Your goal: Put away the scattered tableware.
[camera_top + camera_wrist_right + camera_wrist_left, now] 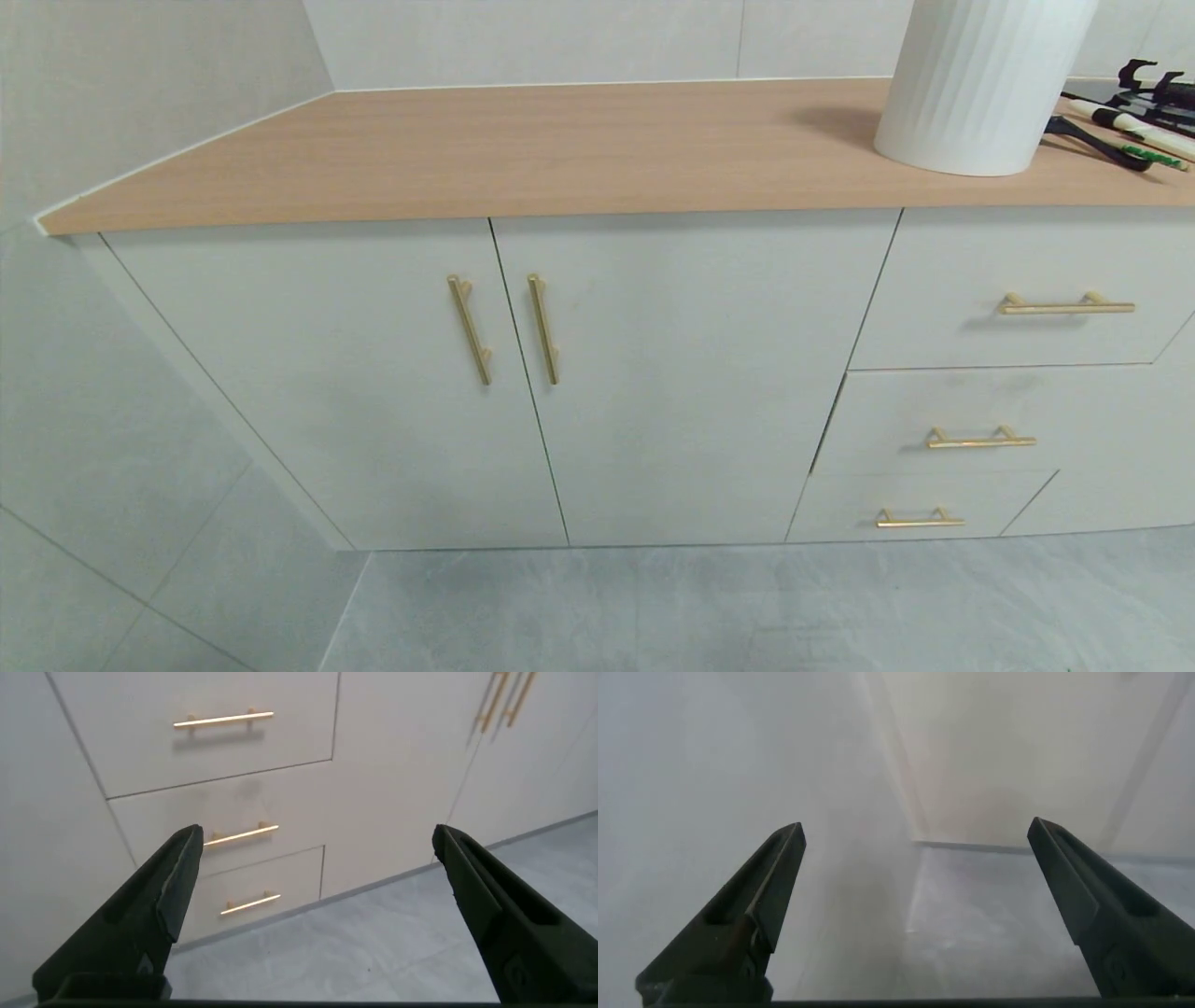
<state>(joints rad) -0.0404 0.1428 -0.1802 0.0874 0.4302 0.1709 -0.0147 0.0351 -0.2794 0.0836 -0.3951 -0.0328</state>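
Straight ahead I have the white cabinet; I place everything off that.

- Wood countertop caps the cabinet and runs to the wall behind.
- Grey floor lies below the cabinet's base.
- Double doors take the cabinet's left part. Both are closed, with vertical gold door handles side by side at the seam.
- Three stacked drawers take the cabinet's right part. All are closed, each with a horizontal gold bar.
- White ribbed container stands upright on the cabinet top, above the drawers.
- Utensils are the tableware. They lie flat at the far right end of the cabinet top, just beside the container. I see one black, one white-handled and one green-tipped. A black piece sits behind them; I can't tell what it is.
- Right gripper has its fingers spread wide with nothing between them. It faces the cabinet's drawer side, apart from it.
- Left gripper also has its fingers spread wide and carries nothing. Pale panels and floor show beyond it; I can't tell which part of the cabinet that is.
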